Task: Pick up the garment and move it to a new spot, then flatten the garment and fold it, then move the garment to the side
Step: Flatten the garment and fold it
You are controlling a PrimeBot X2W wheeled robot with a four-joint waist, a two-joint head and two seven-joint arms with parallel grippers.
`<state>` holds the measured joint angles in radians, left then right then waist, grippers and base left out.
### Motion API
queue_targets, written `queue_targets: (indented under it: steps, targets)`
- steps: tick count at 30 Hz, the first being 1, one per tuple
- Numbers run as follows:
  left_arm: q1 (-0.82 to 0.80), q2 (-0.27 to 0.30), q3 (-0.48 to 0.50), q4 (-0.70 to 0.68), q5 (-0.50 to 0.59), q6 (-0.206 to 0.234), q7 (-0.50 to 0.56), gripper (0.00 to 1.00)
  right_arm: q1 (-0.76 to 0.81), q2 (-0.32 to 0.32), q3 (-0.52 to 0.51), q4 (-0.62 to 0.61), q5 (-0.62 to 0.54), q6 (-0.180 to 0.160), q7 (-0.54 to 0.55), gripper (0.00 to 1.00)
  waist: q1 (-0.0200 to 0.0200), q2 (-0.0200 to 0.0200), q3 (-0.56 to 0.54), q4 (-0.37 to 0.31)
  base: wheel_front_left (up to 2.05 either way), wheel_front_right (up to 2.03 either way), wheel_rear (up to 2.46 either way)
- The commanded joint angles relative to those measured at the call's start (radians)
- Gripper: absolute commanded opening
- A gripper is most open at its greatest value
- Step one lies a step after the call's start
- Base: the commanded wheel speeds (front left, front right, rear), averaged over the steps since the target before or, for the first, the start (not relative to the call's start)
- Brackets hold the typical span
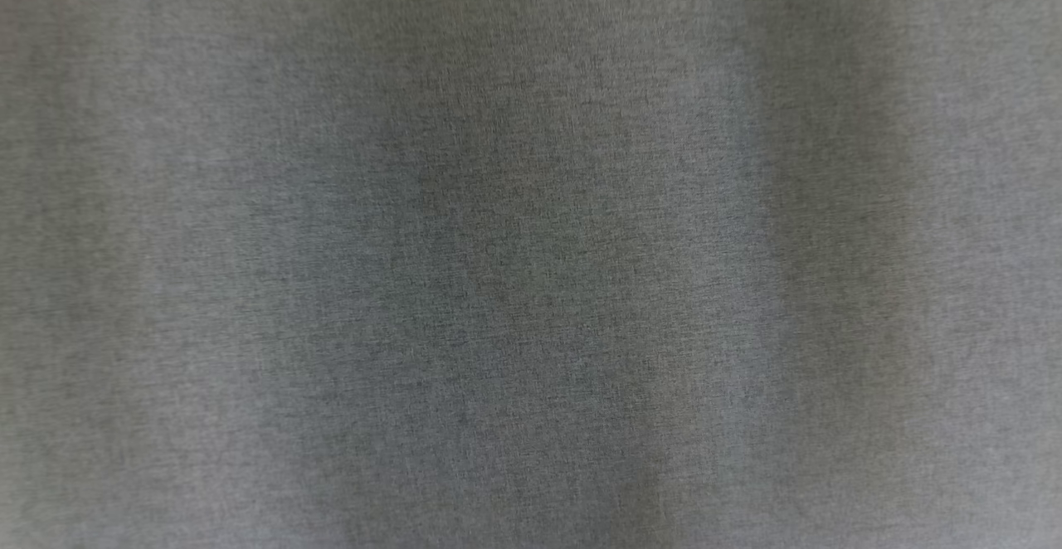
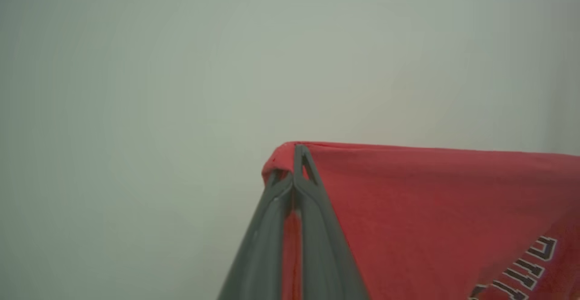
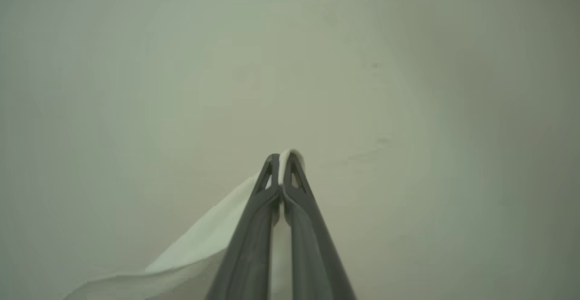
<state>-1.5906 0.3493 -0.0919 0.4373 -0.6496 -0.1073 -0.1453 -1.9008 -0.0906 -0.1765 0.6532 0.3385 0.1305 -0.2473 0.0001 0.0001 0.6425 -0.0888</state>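
The left gripper [image 2: 294, 164] is pinching shut on a top corner of the red cotton garment [image 2: 430, 200], which is stretching off to that wrist view's right. The right gripper [image 3: 283, 168] is clamping a fold of pale whitish cloth [image 3: 199, 245]; I cannot tell if it is the same garment. Both bites are looking shallow, so a sharp pull apart could slip a corner free. Blurred grey heathered fabric [image 1: 531, 250] is hanging before the head camera, likely hiding the set-down spot.
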Motion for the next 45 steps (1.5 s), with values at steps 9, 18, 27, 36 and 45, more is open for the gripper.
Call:
queue_targets:
  steps: [9,18,27,36,45]
  targets:
    - [0.105,-0.018,-0.126,0.036,-0.009,-0.025,-0.065,0.00,0.181,-0.114,0.199,0.071,0.025,0.000,-0.010,0.00,-0.0001,-0.0001,0.084,0.004,0.00,0.00,0.00]
    - [0.311,0.070,-0.312,-0.089,-0.177,-0.022,-0.090,0.00,0.461,-0.266,0.407,-0.076,0.244,0.000,0.059,0.00,-0.0001,-0.0001,-0.030,0.026,0.00,0.00,0.00]
    - [0.649,0.133,-0.400,-0.178,-0.256,-0.021,-0.104,0.00,0.857,-0.392,0.394,-0.283,0.403,0.000,0.335,0.00,-0.0001,-0.0001,-0.218,0.050,0.00,0.00,0.00]
    - [1.009,0.096,-0.444,-0.248,-0.281,0.055,-0.116,0.00,1.348,-0.293,0.092,-0.500,0.316,0.000,0.674,0.00,-0.0001,-0.0001,-0.379,0.084,0.00,0.00,0.00]
    - [1.204,0.072,-0.469,-0.243,-0.243,0.099,-0.120,0.00,1.682,-0.023,-0.171,-0.819,0.155,0.000,0.965,0.00,-0.0001,-0.0001,-0.450,0.104,0.00,0.00,0.00]
